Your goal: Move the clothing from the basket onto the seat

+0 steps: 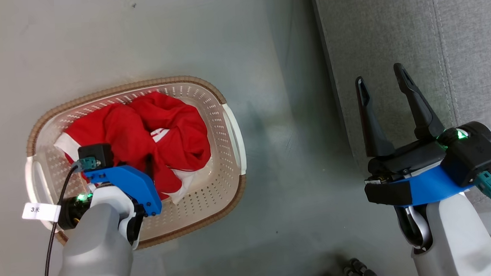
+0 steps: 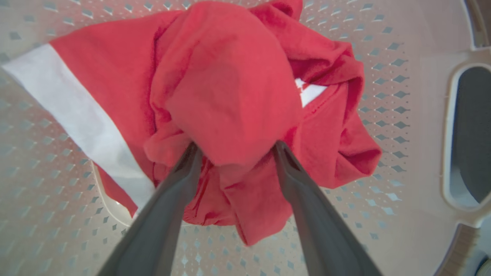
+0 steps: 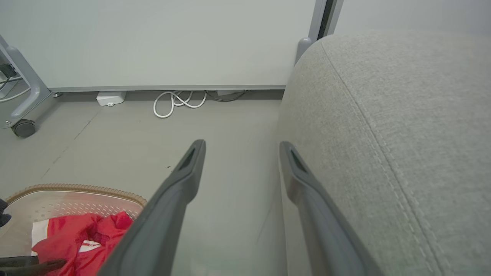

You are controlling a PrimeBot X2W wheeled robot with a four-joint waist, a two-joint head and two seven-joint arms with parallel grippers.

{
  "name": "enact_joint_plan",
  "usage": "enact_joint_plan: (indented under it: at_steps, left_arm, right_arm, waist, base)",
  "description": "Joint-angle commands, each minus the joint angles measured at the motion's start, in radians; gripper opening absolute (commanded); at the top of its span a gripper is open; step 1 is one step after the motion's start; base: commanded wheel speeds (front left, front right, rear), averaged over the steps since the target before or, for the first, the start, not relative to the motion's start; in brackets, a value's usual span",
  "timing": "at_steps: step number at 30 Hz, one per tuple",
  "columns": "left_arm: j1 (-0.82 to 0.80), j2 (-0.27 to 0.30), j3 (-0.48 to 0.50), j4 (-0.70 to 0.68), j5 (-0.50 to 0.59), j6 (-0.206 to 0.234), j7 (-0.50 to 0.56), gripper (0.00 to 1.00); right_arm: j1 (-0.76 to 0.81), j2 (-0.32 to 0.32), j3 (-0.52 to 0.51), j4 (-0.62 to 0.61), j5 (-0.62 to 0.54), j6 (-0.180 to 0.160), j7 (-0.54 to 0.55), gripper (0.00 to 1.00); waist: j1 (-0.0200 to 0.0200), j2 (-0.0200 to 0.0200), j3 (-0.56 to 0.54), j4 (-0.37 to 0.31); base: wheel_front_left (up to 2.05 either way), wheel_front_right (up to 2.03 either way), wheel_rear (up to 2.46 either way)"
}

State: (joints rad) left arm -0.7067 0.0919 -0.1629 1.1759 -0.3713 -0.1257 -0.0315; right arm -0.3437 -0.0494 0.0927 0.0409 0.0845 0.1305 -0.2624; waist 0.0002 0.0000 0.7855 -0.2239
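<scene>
One heap: the clothing (image 1: pixel 166 129) lies bunched in the basket (image 1: pixel 143 83) on the floor, apart from the seat (image 1: pixel 390 32).
Step in hand: likely the first pick-up. Sink the fingers into the heap, close on a thick fold, then lift clear of the rim.
Left claw (image 2: pixel 236 147): spread wide, fingers straddling and touching a red bulge, nothing gripped yet.
Right claw (image 1: pixel 379 75): spread wide, empty, at the seat's edge.

The clothing (image 1: pixel 146 134) lies in the basket (image 1: pixel 228 114), left of the seat (image 1: pixel 390 44).
</scene>
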Motion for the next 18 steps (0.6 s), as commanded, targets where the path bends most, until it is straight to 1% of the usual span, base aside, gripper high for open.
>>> enact_joint_plan:
  at_steps: [1,3,4,5,12,18]
  left_arm:
    - [-0.023,0.004,-0.005,0.006,-0.008,-0.007,-0.002,1.00]
    - [-0.032,0.005,-0.024,0.012,-0.005,-0.007,0.003,1.00]
    - [-0.037,0.007,-0.036,0.011,-0.003,-0.007,-0.002,0.38]
    - [-0.039,0.009,-0.046,0.011,-0.003,-0.007,-0.003,0.00]
    - [-0.041,0.021,-0.096,0.010,-0.034,-0.007,-0.031,0.00]
    - [-0.026,0.010,-0.135,0.022,-0.062,-0.007,-0.046,0.00]
  right_arm:
    - [-0.018,-0.002,0.003,-0.005,0.006,0.000,-0.004,1.00]
    - [-0.020,-0.002,0.006,-0.004,0.011,0.000,-0.004,1.00]
    - [-0.020,-0.002,0.007,-0.002,0.014,0.000,-0.004,1.00]
    - [-0.020,-0.002,0.008,0.000,0.015,0.000,-0.004,1.00]
    - [-0.025,-0.002,0.010,0.008,0.029,0.000,-0.004,1.00]
    - [-0.027,-0.002,0.009,0.024,0.029,0.000,-0.004,1.00]
  waist:
    - [-0.0002,0.0000,0.015,-0.007]
    - [-0.0002,0.0000,0.020,-0.010]
    - [-0.0002,0.0000,0.023,-0.012]
    - [-0.0002,0.0000,0.025,-0.013]
    - [-0.0002,0.0000,0.024,-0.017]
    - [-0.0002,0.0000,-0.011,-0.001]
  base:
    - [0.00,0.00,0.00]
    - [0.00,0.00,0.00]
    - [0.00,0.00,0.00]
    - [0.00,0.00,0.00]
    - [0.00,0.00,0.00]
    - [0.00,0.00,0.00]
